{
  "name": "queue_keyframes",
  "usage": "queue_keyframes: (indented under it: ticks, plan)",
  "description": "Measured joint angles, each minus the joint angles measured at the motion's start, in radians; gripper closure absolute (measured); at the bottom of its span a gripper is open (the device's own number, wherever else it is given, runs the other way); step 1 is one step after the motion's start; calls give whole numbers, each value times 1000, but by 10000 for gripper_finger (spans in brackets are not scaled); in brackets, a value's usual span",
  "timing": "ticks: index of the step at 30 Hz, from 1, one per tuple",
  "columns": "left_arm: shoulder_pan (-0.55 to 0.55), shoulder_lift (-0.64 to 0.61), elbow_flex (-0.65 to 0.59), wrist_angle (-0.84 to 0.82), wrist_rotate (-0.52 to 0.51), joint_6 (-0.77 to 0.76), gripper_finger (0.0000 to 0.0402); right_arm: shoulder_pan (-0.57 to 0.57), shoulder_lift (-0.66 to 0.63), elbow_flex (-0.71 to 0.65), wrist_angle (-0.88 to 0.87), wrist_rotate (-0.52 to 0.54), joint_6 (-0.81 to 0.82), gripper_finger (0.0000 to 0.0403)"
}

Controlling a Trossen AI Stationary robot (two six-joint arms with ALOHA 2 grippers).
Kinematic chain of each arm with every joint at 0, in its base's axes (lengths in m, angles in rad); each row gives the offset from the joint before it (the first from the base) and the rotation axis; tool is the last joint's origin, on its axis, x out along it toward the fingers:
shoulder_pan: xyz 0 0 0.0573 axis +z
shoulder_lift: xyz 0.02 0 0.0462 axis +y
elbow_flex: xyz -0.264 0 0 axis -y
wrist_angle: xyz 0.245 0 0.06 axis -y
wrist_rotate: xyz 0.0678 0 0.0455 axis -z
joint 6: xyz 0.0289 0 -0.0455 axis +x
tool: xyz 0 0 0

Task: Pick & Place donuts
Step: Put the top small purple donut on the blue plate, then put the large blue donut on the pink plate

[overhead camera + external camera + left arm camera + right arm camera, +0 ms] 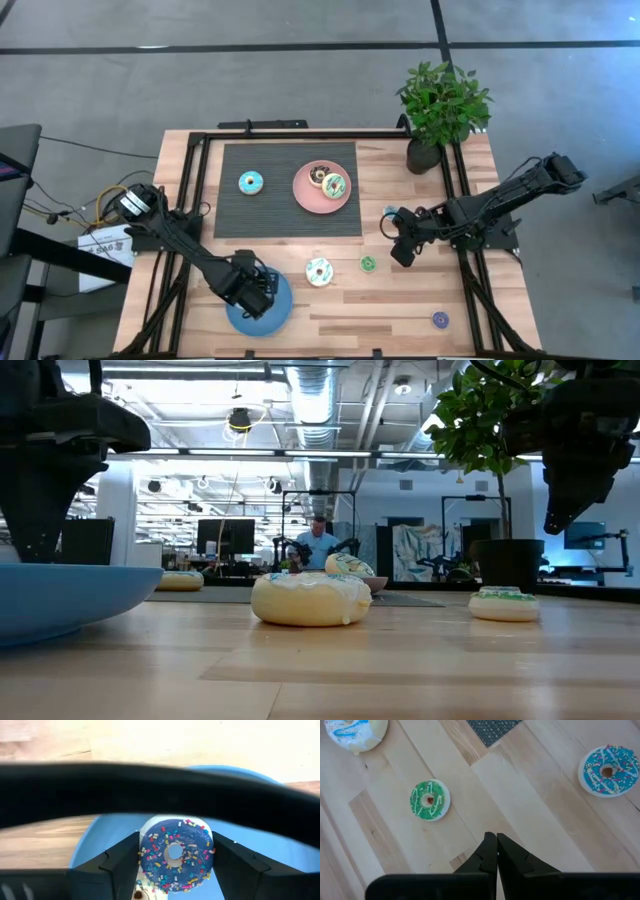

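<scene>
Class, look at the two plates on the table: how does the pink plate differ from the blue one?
The pink plate lies on the dark mat; the blue plate lies on bare wood at the table's near edge. The pink plate is uncovered; the left hand hangs over the blue plate gripping a blue sprinkled donut. Both are round.

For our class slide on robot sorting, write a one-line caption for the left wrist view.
Left tool grips a dark blue sprinkled donut above the blue plate.

Two matte black jointed robot arms, left arm (185,245) and right arm (500,200), each ending in angular, wedge-shaped black fingers (490,855).
</scene>
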Motion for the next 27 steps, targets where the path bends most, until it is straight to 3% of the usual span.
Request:
queue_keyframes:
  ticks: [14,27]
  plan:
    - [0,0,0,-2,5,3,180,0,0,0,0,0,-1,401]
    - [-1,0,5,-4,5,2,79,0,0,0,-1,0,-2,401]
